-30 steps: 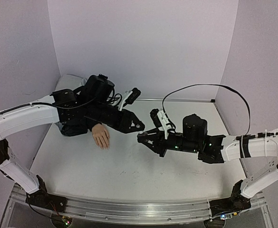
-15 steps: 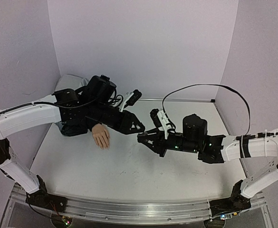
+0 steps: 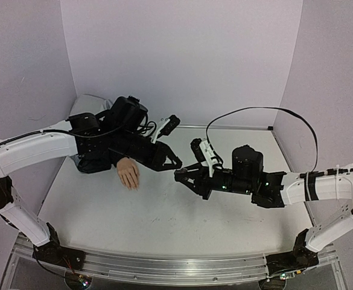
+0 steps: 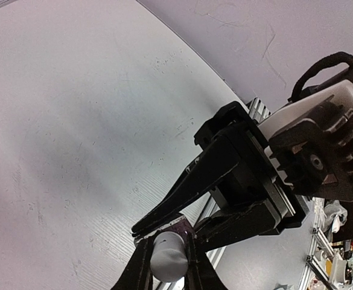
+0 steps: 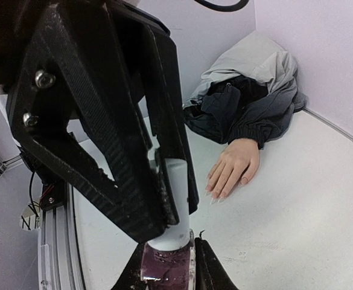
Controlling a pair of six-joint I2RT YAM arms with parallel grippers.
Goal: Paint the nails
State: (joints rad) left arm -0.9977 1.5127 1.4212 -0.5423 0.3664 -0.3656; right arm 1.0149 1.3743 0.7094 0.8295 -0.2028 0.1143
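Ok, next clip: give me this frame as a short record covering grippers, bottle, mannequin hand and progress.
left gripper: shut on white cap
right gripper: shut on nail-polish bottle, purple polish inside
cap: on the bottle, held above the table between the arms
mannequin hand: palm down on table, black sleeve, apart from both grippers
nails: no purple visible
progress: cap on, painting not begun

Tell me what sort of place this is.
Probably a robot test cell: plain lilac walls box in a white table, the left arm and right arm stand on an aluminium rail, and a mannequin hand lies on the table.
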